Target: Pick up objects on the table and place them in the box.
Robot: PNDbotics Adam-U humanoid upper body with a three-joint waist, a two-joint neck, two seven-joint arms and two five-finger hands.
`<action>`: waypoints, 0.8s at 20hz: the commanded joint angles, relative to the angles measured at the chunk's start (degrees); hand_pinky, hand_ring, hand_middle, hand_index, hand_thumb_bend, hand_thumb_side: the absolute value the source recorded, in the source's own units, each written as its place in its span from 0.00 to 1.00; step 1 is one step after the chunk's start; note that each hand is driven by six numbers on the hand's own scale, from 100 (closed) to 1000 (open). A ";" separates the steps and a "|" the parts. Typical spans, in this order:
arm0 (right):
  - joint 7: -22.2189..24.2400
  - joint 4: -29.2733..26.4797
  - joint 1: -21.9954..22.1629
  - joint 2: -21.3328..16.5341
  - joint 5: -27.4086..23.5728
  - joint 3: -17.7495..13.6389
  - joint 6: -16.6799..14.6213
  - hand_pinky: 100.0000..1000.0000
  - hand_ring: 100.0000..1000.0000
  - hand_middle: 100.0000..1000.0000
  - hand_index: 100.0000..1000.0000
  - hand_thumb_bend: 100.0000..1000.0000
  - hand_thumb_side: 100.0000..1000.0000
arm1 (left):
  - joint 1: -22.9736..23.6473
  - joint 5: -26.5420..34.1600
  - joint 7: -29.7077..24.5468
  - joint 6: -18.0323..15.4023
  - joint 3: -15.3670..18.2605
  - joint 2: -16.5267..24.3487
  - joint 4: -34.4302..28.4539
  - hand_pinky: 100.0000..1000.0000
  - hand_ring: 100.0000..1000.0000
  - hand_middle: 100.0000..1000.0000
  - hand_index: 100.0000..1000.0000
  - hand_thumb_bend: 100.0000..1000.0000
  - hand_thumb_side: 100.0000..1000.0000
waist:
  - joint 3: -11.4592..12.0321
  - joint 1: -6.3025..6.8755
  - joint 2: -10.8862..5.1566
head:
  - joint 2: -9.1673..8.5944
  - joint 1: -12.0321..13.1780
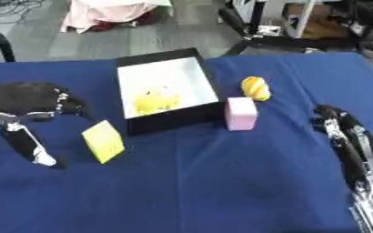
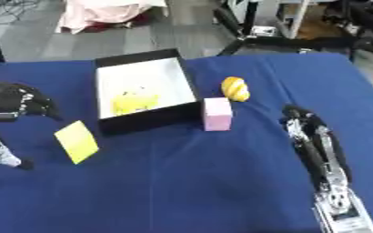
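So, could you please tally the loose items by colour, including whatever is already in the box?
Yellow: 3 (block, striped round item, item in the box)
Pink: 1 (block)
Total: 4

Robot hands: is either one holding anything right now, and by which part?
Nothing is held. The left robot hand is beside the yellow block, apart from it. The right robot hand is open above the blue table.

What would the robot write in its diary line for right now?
box: yellow item inside | yellow block, pink block, yellow ball: on table | left robot hand, right robot hand: open, empty
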 commanded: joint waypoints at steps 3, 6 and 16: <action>-0.08 -0.50 -0.22 -1.39 0.24 -0.39 -0.01 0.76 0.71 0.71 0.76 0.00 0.67 | -3.31 9.08 -13.95 7.02 2.07 1.38 -4.86 0.82 0.73 0.76 0.89 0.57 0.38 | 0.12 0.67 -1.46 | -0.08 -0.36; 0.04 -0.47 -0.21 -1.33 0.22 -0.31 -0.02 0.76 0.71 0.71 0.76 0.00 0.67 | -5.03 5.61 -16.13 6.53 0.54 -0.78 -2.40 0.83 0.74 0.77 0.90 0.58 0.35 | 0.10 0.61 -1.52 | -0.08 -0.41; 0.13 -0.43 -0.20 -1.17 0.08 -0.23 -0.01 0.76 0.71 0.71 0.76 0.00 0.67 | -7.80 -5.84 -12.42 -0.71 -1.47 -7.81 9.58 0.84 0.76 0.79 0.90 0.58 0.29 | -0.08 0.40 -1.45 | -0.08 -0.68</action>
